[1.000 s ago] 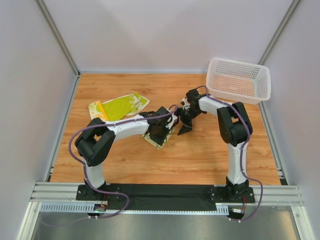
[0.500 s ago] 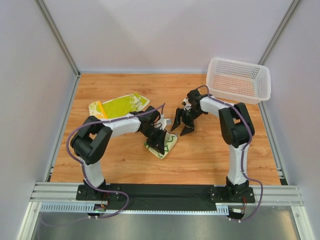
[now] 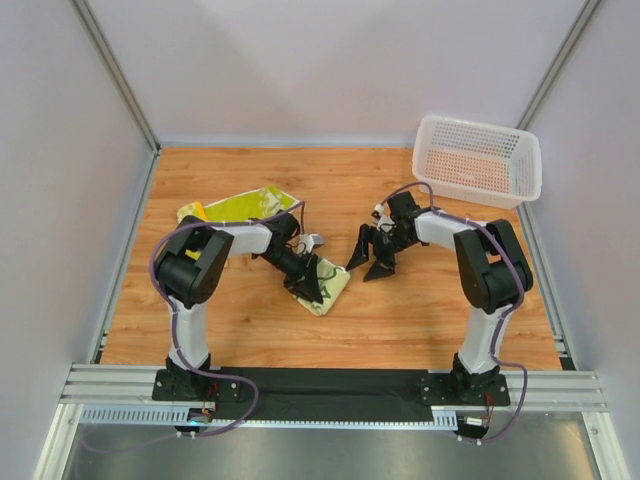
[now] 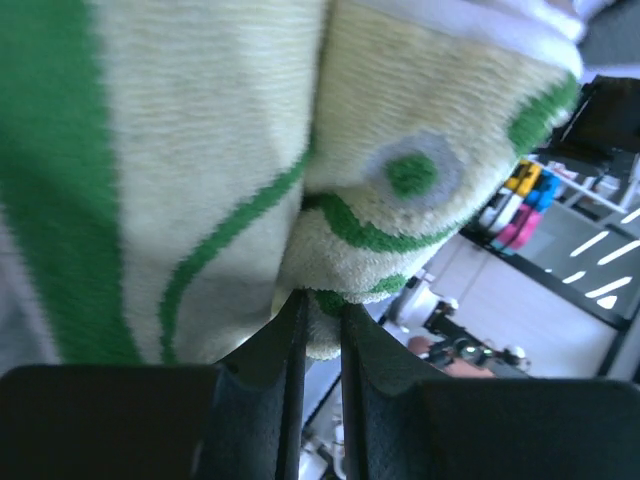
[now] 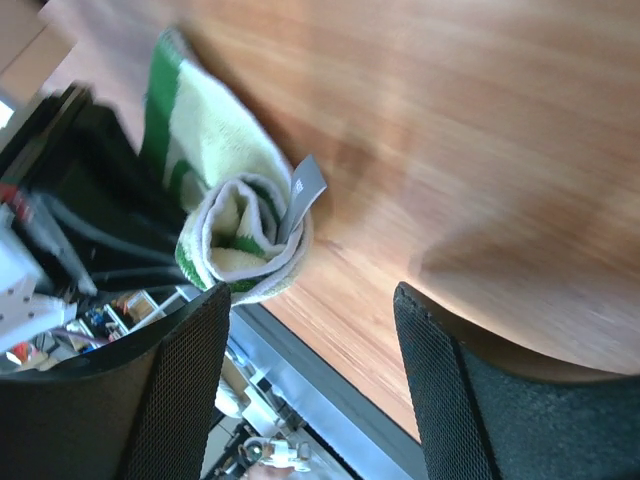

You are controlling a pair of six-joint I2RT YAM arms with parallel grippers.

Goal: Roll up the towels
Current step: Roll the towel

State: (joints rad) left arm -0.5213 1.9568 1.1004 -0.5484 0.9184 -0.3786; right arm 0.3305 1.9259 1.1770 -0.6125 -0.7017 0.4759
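Where left fingers (image 4: pixel 255 410) pinch, towel (image 4: pixel 200 180) blurs — cropped.

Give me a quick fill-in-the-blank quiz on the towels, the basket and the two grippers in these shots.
The left gripper is ___ on the rolled towel.
The right gripper is open and holds ___.
The basket sits at the back ___ corner of the table.
The flat towel is held by ___ gripper.
Missing words: shut; nothing; right; neither.
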